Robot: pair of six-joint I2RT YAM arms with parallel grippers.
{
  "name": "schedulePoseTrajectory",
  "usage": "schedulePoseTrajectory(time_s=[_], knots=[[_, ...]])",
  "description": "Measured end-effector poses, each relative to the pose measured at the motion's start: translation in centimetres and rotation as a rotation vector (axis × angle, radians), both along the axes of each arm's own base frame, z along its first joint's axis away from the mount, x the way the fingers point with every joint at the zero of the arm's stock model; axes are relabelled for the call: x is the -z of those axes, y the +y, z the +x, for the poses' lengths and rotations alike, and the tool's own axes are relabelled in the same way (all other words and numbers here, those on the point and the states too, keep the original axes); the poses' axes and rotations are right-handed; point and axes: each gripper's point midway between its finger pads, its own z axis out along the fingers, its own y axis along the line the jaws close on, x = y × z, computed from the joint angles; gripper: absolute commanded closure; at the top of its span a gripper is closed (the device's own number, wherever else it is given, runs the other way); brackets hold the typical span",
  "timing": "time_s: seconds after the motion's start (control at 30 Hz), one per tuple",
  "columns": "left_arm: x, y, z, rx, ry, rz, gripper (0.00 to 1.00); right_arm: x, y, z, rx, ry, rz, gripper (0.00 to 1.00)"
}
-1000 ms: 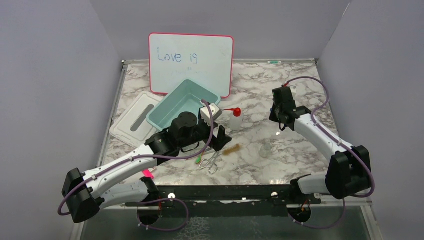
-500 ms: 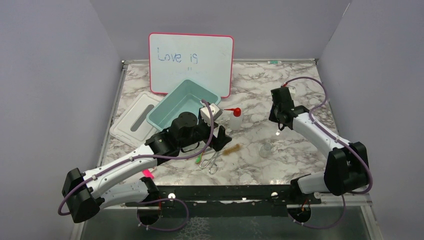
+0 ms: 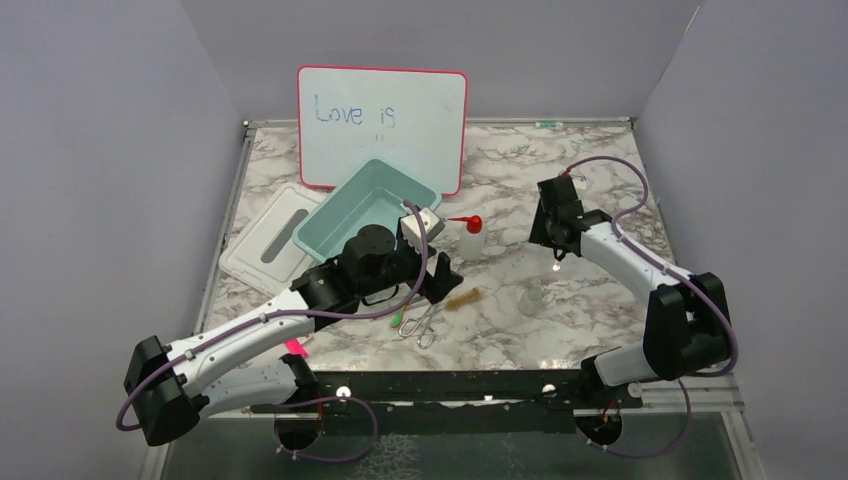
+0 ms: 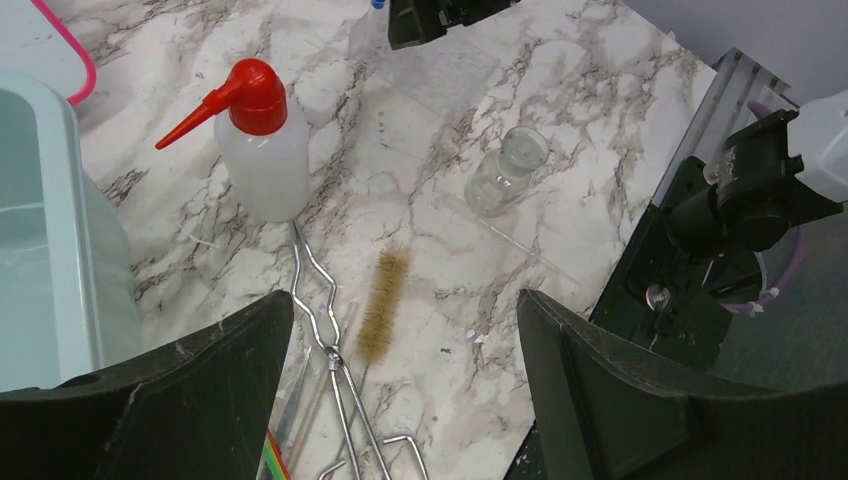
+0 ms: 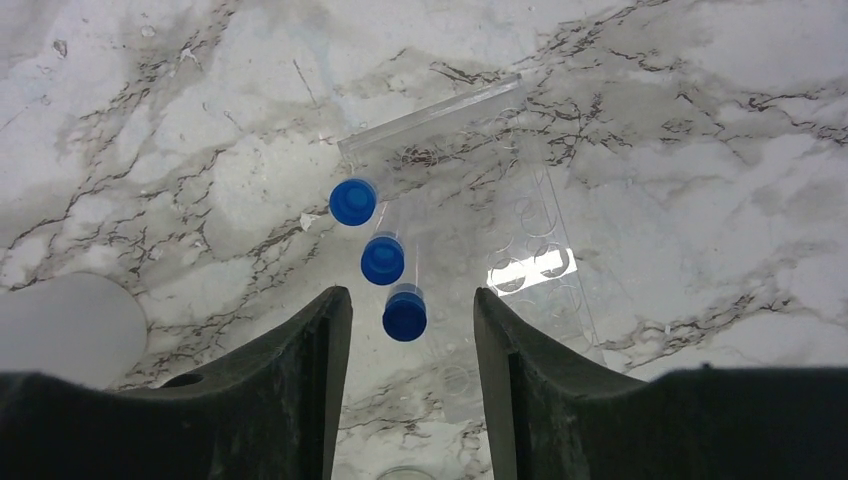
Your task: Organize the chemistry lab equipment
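Three blue-capped tubes stand in a clear rack, their caps in a row. My right gripper hangs open over them. The nearest cap sits between the jaws with a gap on each side. In the top view this gripper is right of the white squeeze bottle. My left gripper is open and empty above the brown brush and metal tongs. The bottle and the small glass flask stand beyond them.
A teal bin sits at the left arm's far side, with its white lid flat to the left. The pink-framed whiteboard leans at the back. A pink marker lies under the left arm.
The right arm has moved slightly down and its jaws now stand apart over the tubes. The left arm has not moved.
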Motion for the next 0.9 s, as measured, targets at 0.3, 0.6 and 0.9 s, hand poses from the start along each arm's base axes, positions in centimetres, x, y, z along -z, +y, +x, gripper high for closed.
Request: schedulePoseTrajectory(time_s=[0.3, 0.6, 0.9], knots=[[0.0, 0.0, 0.0, -0.006, 0.008, -0.005, 0.15, -4.2, 0.7, 0.2, -0.021, -0.082, 0.053, 0.43], [0.7, 0.7, 0.0, -0.060, 0.048, -0.025, 0.16, -8.4, 3.5, -1.7, -0.153, -0.144, 0.210, 0.44], [3.0, 1.5, -0.3, -0.114, 0.123, -0.028, 0.20, -5.0, 8.2, -6.8, -0.305, -0.007, 0.261, 0.45]])
